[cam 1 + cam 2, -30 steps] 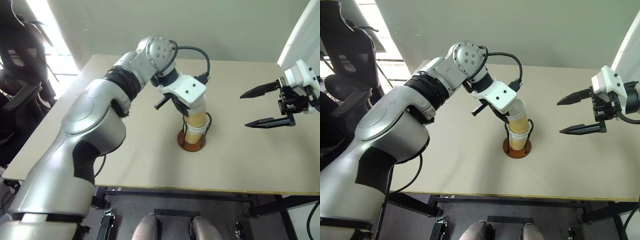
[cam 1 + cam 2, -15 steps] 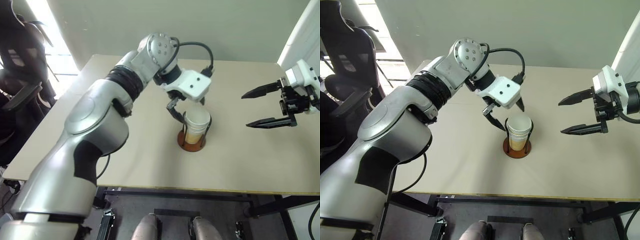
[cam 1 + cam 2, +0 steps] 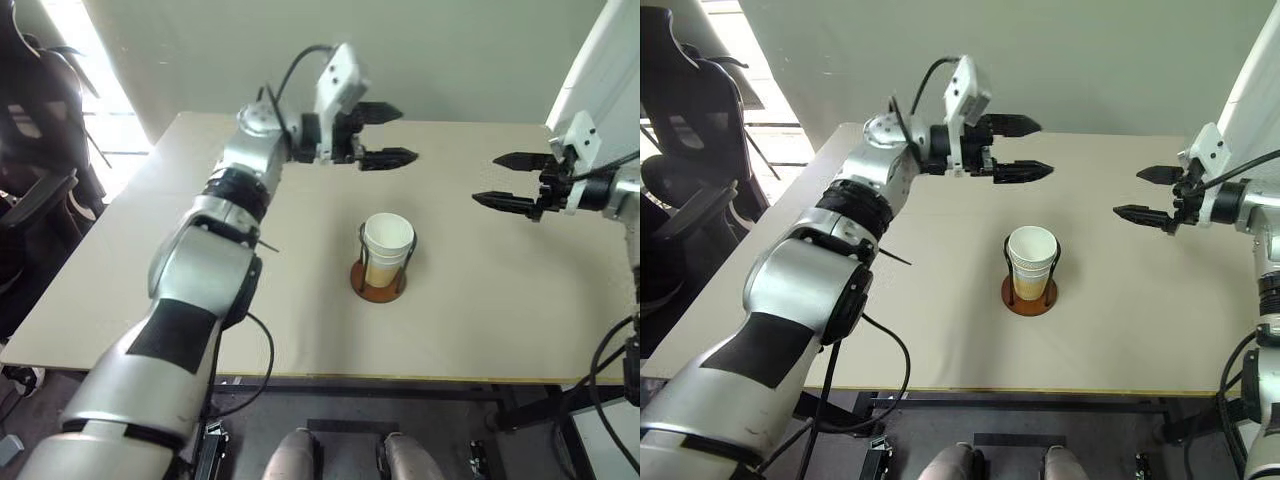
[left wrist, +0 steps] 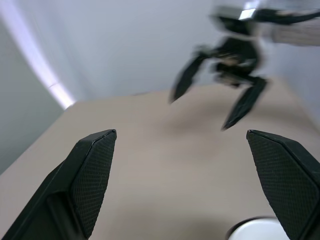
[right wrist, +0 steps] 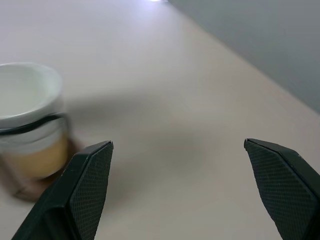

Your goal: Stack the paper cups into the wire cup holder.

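The table carries the wire cup holder near its centre, closer to the front edge. The paper cups sit nested upright inside it. The left gripper hangs over the rear edge, fingers apart, empty. The right gripper hangs near the right edge, fingers apart, empty.

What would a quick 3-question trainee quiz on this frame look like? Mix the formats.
1. True or false: the left gripper is shut on a cup.
2. The paper cups are: A) scattered on the table B) nested in the wire cup holder C) held by the right gripper
3. Fill in: both grippers are ____.

Key: 1 false; 2 B; 3 open
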{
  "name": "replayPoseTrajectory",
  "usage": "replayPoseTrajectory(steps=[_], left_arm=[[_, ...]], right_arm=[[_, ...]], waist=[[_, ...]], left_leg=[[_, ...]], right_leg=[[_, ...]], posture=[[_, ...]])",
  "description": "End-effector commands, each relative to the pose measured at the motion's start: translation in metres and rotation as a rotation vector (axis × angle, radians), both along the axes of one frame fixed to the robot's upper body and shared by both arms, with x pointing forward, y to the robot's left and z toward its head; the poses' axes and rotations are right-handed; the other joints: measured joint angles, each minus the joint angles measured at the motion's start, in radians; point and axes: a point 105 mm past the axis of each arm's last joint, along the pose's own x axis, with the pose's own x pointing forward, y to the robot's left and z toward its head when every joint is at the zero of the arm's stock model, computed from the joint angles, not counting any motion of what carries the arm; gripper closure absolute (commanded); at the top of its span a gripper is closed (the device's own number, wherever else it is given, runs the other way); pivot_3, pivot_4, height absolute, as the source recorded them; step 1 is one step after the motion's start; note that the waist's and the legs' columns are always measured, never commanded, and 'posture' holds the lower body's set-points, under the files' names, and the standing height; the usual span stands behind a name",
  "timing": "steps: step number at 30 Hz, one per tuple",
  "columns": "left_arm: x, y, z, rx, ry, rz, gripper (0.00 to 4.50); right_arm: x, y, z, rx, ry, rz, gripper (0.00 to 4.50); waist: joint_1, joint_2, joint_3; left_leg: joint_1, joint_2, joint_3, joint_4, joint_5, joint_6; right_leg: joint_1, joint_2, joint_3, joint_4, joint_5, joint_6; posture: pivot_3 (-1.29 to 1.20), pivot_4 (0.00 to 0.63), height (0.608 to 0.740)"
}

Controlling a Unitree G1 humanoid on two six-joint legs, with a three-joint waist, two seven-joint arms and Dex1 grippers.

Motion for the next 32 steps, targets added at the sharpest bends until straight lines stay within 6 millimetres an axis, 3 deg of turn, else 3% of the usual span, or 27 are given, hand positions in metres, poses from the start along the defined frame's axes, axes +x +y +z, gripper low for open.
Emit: replayPoseTrajectory(steps=[1,5,13,21,27,32], left_arm=[[0.015,0.023,0.015,-0.127,-0.05,0.182,0.03],[0.033,0.05,0.001,-0.188,-0.017,0.383,0.03],[0.048,0.068,-0.045,-0.117,0.001,0.601,0.03],[0.055,0.1,-0.081,-0.098,0.008,0.827,0.03],[0.05,0.105,-0.111,-0.123,0.078,0.818,0.03],[0.043,0.09,-0.122,-0.152,0.131,0.693,0.03]], right_arm=[[0.014,-0.01,0.011,0.022,-0.106,-0.133,0.15],[0.034,-0.007,-0.008,0.049,-0.127,-0.258,0.15],[0.051,0.008,-0.054,0.093,-0.099,-0.378,0.15],[0.056,-0.002,-0.067,0.185,-0.126,-0.532,0.15],[0.058,0.0,-0.079,0.224,-0.148,-0.603,0.15],[0.06,0.005,-0.082,0.304,-0.148,-0.653,0.15]], waist=[[0.0,0.0,0.0],[0.005,0.0,0.0],[0.006,0.0,0.0],[0.004,0.0,0.0],[0.001,0.0,0.0],[0.005,0.0,0.0]], left_leg=[[0.0,0.0,0.0,0.0,0.0,0.0],[0.0,0.0,-0.001,-0.001,0.0,0.0],[0.0,0.0,-0.001,-0.002,0.0,0.0],[0.0,0.0,0.0,-0.003,0.0,-0.001],[0.001,0.0,0.0,-0.005,0.001,-0.002],[0.001,0.0,0.0,-0.005,0.002,-0.003]], right_leg=[[0.0,0.0,0.0,0.0,0.0,0.0],[-0.001,0.0,-0.001,0.0,0.001,0.0],[-0.001,-0.001,-0.001,0.0,0.002,-0.002],[-0.002,-0.001,-0.001,0.0,0.003,-0.003],[-0.003,0.0,-0.001,0.001,0.004,-0.004],[-0.003,0.0,-0.001,0.001,0.004,-0.005]], posture=[[0.0,0.15,0.74],[0.0,0.15,0.74],[0.0,0.15,0.74],[0.0,0.15,0.74],[0.0,0.15,0.74],[0.0,0.15,0.74]])
